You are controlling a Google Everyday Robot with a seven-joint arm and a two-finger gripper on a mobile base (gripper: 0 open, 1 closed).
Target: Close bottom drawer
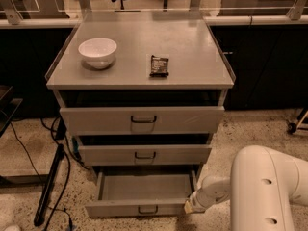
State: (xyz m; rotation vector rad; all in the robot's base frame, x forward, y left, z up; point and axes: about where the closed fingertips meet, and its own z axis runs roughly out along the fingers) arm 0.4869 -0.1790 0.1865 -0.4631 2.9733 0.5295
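The bottom drawer [144, 207] is the lowest of three grey drawers in the cabinet. It stands pulled out, its inside empty, with a small dark loop handle on its low front panel. My gripper [191, 206] is at the end of the white arm [269, 186], against the right end of that front panel. The middle drawer [144, 154] and top drawer [142, 119] above are pulled out slightly.
A white bowl [97, 52] and a dark snack packet [159, 65] lie on the cabinet top [192, 42]. Black cables and a dark stand [50, 186] lie on the speckled floor at the left. A dark counter runs behind.
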